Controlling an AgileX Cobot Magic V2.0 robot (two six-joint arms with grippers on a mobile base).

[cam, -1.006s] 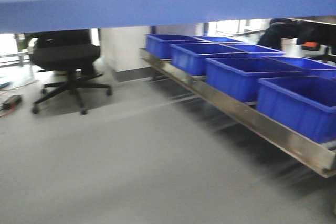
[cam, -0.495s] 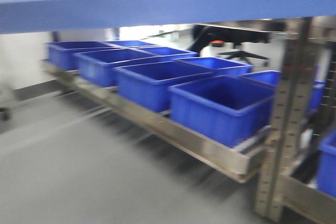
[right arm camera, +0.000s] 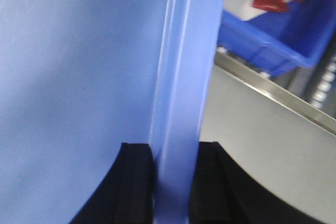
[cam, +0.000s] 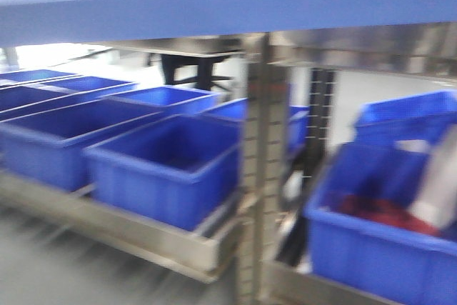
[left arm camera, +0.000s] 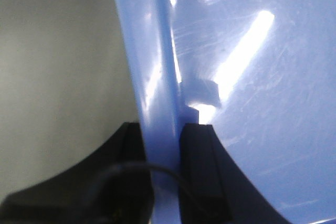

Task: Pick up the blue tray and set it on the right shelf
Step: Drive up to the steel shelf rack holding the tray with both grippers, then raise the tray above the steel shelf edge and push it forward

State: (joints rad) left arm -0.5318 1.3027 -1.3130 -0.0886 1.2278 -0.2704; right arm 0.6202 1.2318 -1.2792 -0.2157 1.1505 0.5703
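**Blue tray point(cam: 214, 5) held before the right shelf point(cam: 255, 176).**
Its rim is clamped by the left pincer point(left arm camera: 161, 135) and the right pincer point(right arm camera: 173, 153).

Deep dark-blue storage bins point(cam: 107, 116) are seen lined up in two rows in the blurred front view. The nearest bin point(cam: 168, 169) is empty and is set just beside a second bin point(cam: 50, 141) on its left, also empty. The rear bins point(cam: 168, 96) are ranged behind them. At the lower right, a filled bin point(cam: 371, 258) is loaded with a red item point(cam: 382, 213) and a whitish item point(cam: 439, 183) that touch each other; what they are cannot be told. An upper bin point(cam: 410, 116) is seen above and behind it. A black chair base point(cam: 196, 69) is glimpsed against the bright background. Grey floor point(cam: 43, 273) is shown at the lower left.
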